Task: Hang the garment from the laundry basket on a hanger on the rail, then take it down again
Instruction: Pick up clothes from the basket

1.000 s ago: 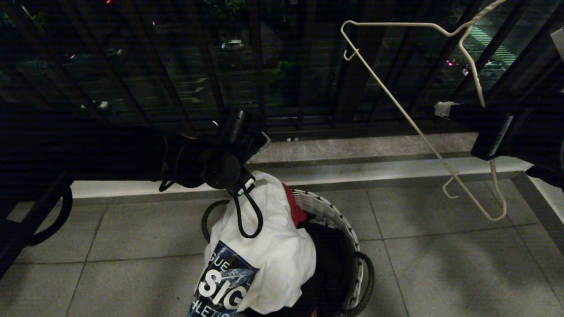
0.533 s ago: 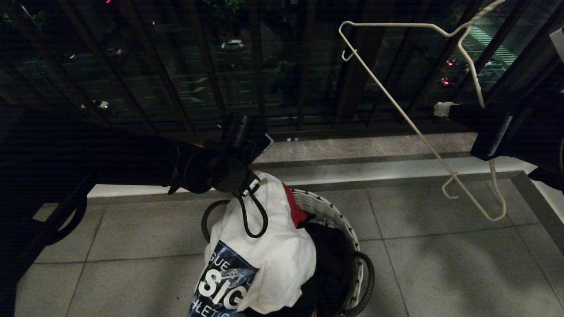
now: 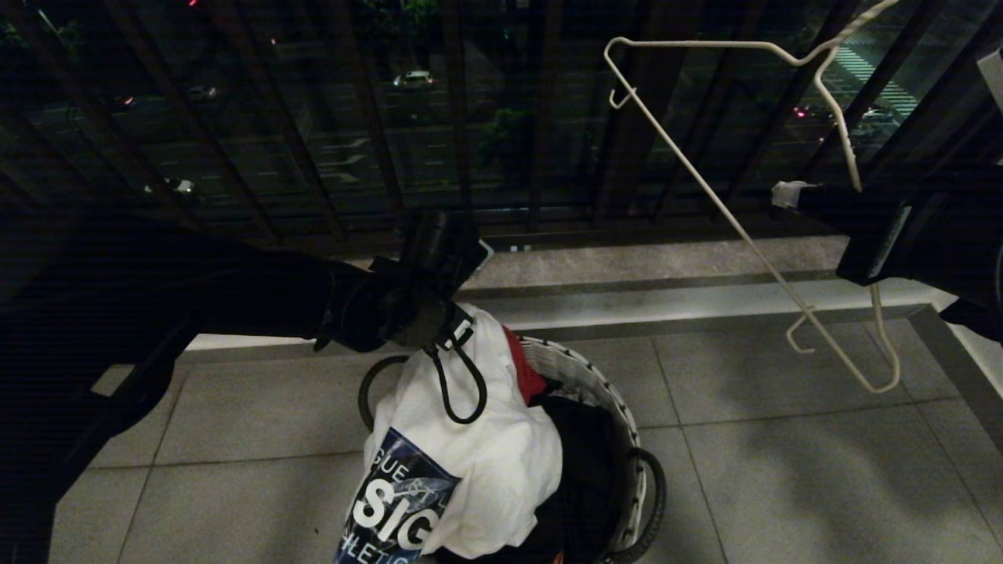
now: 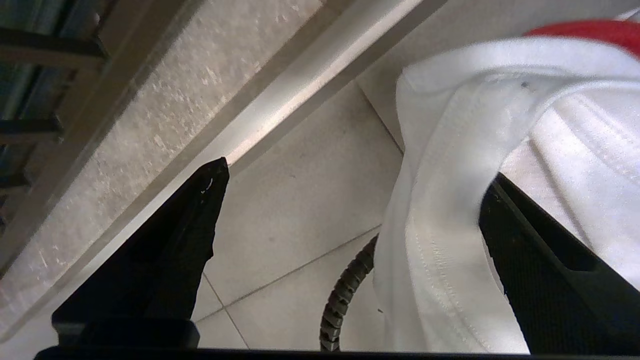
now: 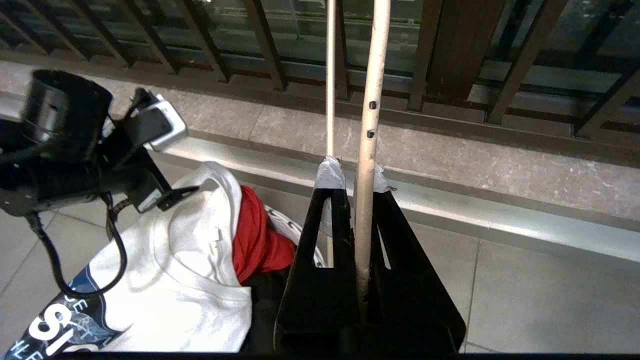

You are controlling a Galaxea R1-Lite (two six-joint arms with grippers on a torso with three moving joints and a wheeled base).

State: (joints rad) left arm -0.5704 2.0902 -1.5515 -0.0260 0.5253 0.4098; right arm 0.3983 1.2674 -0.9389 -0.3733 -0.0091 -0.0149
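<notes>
Jaws: left gripper [image 4: 345, 210] wide apart at the T-shirt [image 3: 486, 454]; right gripper [image 5: 356, 172] clamped on the hanger [image 3: 736, 211].
Only the left wrist view shows the collar fold between the left fingers [image 4: 200, 215], unpinched. One T-shirt drapes over the rim of one basket [image 3: 603, 384], with one red cloth [image 5: 257, 235]. One hanger, held up at the right.

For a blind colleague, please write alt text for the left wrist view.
The open left gripper straddles the collar of the white T-shirt, one finger over the floor tiles, the other under the cloth. A red cloth and a black basket handle show beside the shirt.
</notes>
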